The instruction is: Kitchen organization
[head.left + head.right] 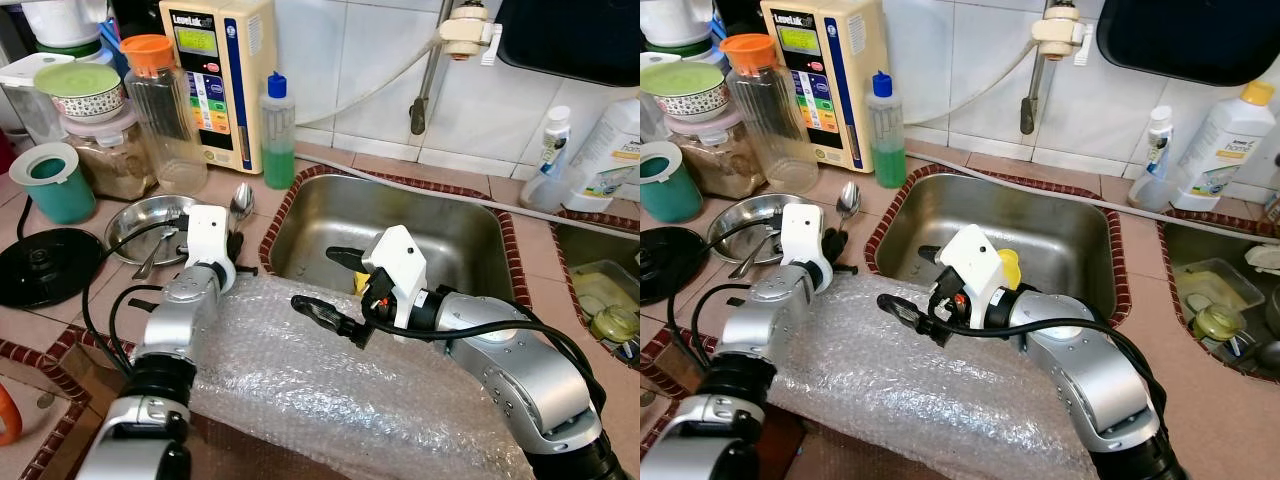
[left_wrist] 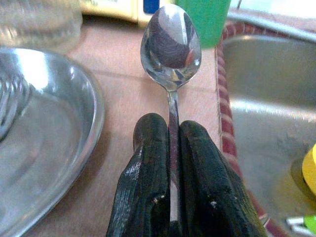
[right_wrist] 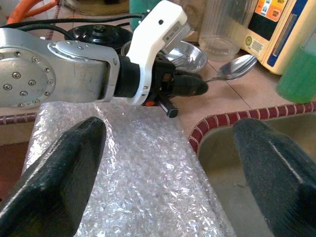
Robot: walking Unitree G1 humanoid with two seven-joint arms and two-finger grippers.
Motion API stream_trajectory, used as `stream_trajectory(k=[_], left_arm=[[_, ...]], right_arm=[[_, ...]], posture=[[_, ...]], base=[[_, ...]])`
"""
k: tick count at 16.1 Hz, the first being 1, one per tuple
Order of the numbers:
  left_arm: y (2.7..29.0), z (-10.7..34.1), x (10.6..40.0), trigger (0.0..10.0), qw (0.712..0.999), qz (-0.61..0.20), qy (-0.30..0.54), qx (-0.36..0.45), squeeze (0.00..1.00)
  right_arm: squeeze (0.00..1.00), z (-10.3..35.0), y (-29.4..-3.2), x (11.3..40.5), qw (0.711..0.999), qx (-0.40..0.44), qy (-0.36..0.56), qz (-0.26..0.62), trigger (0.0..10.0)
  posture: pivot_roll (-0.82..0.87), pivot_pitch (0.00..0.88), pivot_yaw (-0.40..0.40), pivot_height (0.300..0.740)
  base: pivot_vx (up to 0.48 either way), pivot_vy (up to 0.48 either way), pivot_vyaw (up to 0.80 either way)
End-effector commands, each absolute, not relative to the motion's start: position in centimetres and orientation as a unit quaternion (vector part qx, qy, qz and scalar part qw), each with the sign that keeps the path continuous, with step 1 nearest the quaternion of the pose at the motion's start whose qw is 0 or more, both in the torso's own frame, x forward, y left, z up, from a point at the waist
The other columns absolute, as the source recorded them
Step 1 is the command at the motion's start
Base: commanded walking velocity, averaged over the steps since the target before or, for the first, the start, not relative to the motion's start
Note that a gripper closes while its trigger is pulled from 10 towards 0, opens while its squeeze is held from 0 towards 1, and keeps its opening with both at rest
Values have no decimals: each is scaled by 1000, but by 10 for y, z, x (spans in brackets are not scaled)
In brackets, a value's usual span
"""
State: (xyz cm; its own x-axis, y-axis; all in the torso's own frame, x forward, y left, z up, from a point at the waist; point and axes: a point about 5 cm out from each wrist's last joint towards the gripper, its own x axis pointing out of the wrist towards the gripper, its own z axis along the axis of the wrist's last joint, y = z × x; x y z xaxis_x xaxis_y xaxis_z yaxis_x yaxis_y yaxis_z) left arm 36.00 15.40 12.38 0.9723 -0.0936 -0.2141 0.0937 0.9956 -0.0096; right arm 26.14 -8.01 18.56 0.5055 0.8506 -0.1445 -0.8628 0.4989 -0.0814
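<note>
We see the steel sink sunk in the tiled counter, its front edge hidden under a sheet of bubble wrap that runs out of frame below. A yellow object in the basin is mostly blocked by the right arm. The right gripper hovers over the wrap's edge by the sink, fingers spread wide, holding nothing. The left gripper is clamped on a spoon handle — the bowl points toward the green bottle, beside a steel dish. The cream appliance reads "LeveLuk"; its smaller labels are illegible.
</note>
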Motion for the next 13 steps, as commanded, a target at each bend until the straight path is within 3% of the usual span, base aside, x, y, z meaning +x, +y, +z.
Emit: stream_trajectory(k=[1,6,10,13], left_arm=[[149,134,360,0,996,-52,73,1,0],[127,162,355,0,993,-114,-38,-5,0],[106,177,348,0,977,-191,-91,9,0],[91,182,338,0,958,-257,-124,32,0]], right_arm=[[0,186,-80,262,866,-79,39,492,10000],[0,191,-85,273,886,-67,20,458,10000],[0,206,-99,296,929,-28,-27,368,10000],[0,216,-108,306,945,18,-57,322,10000]], posture=[[1,0,-24,740],[4,0,-22,740],[10,0,-19,740],[11,0,-17,740]], base=[[0,0,0],[0,0,0],[0,0,0],[0,0,0]])
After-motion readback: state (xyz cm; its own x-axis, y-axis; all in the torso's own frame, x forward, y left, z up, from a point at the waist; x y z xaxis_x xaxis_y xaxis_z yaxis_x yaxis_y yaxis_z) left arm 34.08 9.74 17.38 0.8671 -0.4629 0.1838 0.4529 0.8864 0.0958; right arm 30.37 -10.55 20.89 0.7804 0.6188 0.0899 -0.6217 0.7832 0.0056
